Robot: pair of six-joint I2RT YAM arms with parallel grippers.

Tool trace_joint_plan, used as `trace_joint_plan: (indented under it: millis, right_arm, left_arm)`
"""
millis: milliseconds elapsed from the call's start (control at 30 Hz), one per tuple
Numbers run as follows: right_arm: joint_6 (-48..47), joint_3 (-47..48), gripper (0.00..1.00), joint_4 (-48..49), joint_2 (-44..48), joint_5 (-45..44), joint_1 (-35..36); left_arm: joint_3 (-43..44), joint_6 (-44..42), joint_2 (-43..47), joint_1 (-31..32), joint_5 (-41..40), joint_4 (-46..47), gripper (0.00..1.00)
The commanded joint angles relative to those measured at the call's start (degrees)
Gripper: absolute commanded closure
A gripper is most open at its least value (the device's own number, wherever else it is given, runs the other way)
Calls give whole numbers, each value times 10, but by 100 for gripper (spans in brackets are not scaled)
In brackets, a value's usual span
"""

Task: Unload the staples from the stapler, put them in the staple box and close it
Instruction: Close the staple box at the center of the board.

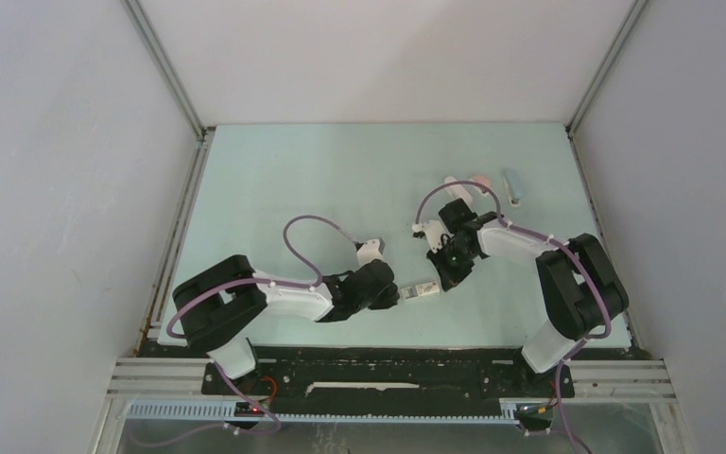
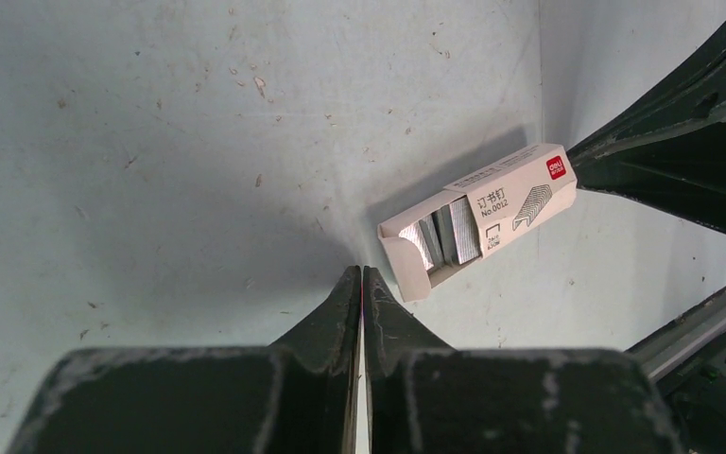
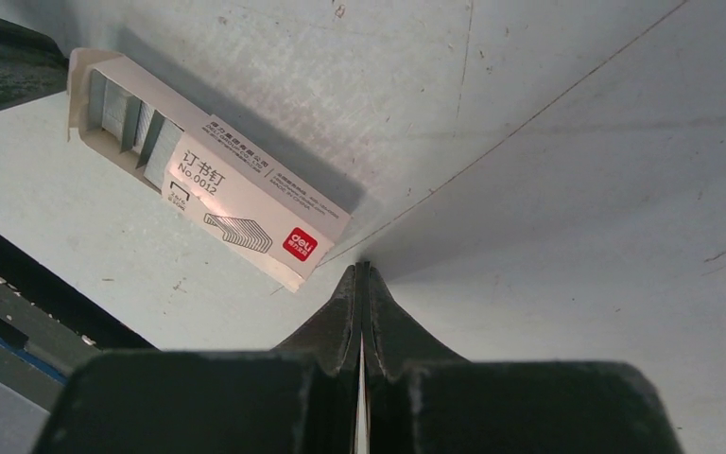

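A small white staple box (image 1: 423, 289) lies on the pale green table between my two grippers. Its end flap is open, and grey strips of staples (image 2: 446, 236) (image 3: 121, 112) show inside. My left gripper (image 2: 361, 270) is shut and empty, its tips just beside the box's (image 2: 515, 203) open end. My right gripper (image 3: 361, 266) is also shut with nothing in it, close to the closed end of the box (image 3: 246, 203) with the red logo. A blue-grey stapler (image 1: 465, 185) lies far back on the right, away from both grippers.
White and pink objects lie next to the stapler near the right wall. Grey walls enclose the table (image 1: 293, 180) on three sides. A black rail (image 1: 388, 364) carrying both arm bases runs along the near edge.
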State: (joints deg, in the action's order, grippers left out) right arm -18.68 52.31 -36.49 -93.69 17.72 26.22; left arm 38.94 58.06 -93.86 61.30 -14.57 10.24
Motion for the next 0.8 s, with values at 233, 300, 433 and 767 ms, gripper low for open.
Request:
trace_joint_plan:
  millis: [233,300,433,767]
  right_arm:
    - [21,23,99,9,-21,-5,33]
    - [22,25,99,9,-22,-3,36]
    - [23,26,99,9,-25,0,41]
    - [22,26,99,8,-28,-3,45]
  left_arm:
    - [24,-2,-33,3,14,5,93]
    - [28,-3,-36,3,17,7,93]
    - [31,-5,-38,3,17,7,93]
    - [28,-8,-34,3,15,6,93]
